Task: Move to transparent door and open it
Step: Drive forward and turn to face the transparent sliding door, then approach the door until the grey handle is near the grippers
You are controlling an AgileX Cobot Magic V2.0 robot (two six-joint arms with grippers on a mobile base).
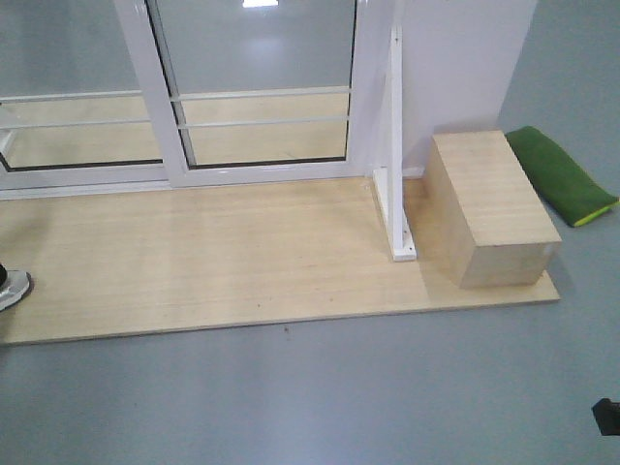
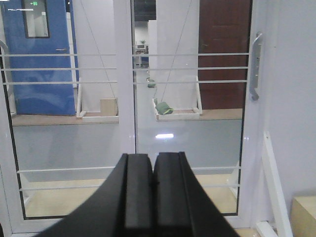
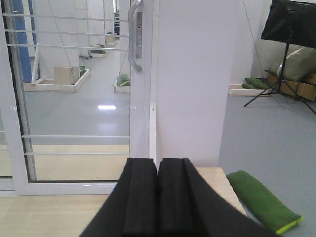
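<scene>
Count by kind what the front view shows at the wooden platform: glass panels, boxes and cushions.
Glass panels: 2, the transparent door and the left glass panel
Wooden box: 1
Green cushion: 1
Total: 4

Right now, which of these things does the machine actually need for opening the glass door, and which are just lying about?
Needed: the tall sliding glass door in a white frame; its curved silver-grey pull handle; the black left gripper and right gripper, both shut.
Lying about: the pale wooden box; the flat green cushion; the black panel on a tripod; the left glass panel.
</scene>
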